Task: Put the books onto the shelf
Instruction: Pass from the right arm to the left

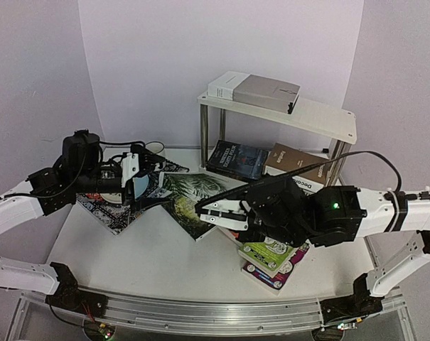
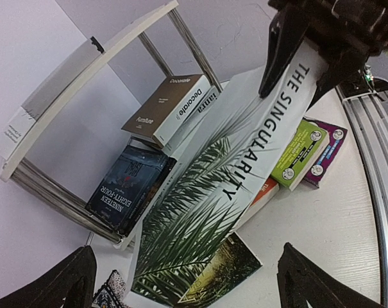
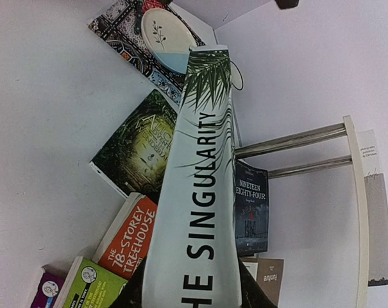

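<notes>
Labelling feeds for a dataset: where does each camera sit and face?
Top external: above and behind the robot, looking down at the table and shelf; left arm and right arm show.
Left wrist: on the left gripper, facing the shelf and The Singularity; its open fingers frame the bottom.
Right wrist: on the right gripper, sighting along The Singularity's spine it clamps; fingers barely visible.
Shared: both wrist views show Nineteen Eighty-Four inside the shelf.

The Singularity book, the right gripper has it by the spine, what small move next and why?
Probably lift the palm-leaf book a little higher, toward the top board of the shelf. The right gripper is clamped on its spine, the lower tier holds two books, and the top board shows bare space at its right end.
</notes>
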`<state>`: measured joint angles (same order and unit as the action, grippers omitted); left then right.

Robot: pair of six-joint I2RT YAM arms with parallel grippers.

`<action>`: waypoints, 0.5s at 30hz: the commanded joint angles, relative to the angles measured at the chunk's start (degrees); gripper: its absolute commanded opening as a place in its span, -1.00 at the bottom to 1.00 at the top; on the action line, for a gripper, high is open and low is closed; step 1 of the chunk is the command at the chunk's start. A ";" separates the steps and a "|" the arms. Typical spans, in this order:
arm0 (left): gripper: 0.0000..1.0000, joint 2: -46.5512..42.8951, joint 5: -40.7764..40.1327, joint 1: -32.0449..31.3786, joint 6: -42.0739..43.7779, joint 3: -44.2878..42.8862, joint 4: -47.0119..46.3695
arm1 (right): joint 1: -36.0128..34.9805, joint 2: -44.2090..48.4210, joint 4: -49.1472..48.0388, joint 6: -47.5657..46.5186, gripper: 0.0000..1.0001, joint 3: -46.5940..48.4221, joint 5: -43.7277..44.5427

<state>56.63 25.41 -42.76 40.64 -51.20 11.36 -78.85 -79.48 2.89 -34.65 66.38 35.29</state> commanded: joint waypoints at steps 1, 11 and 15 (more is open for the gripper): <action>0.99 4.14 -0.03 -0.19 3.42 -6.74 3.87 | -0.16 0.51 2.76 0.74 -1.00 6.42 0.46; 0.99 7.05 -6.26 -5.67 9.74 -9.69 6.10 | -0.17 -2.90 4.23 -0.87 -1.00 10.39 -1.29; 0.95 8.23 -9.95 -8.40 13.85 -10.38 6.30 | -0.16 -4.19 4.40 -1.49 -1.00 12.23 -2.62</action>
<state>63.77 19.87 -48.98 49.29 -58.44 17.09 -78.83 -82.87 7.98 -35.31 74.38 33.08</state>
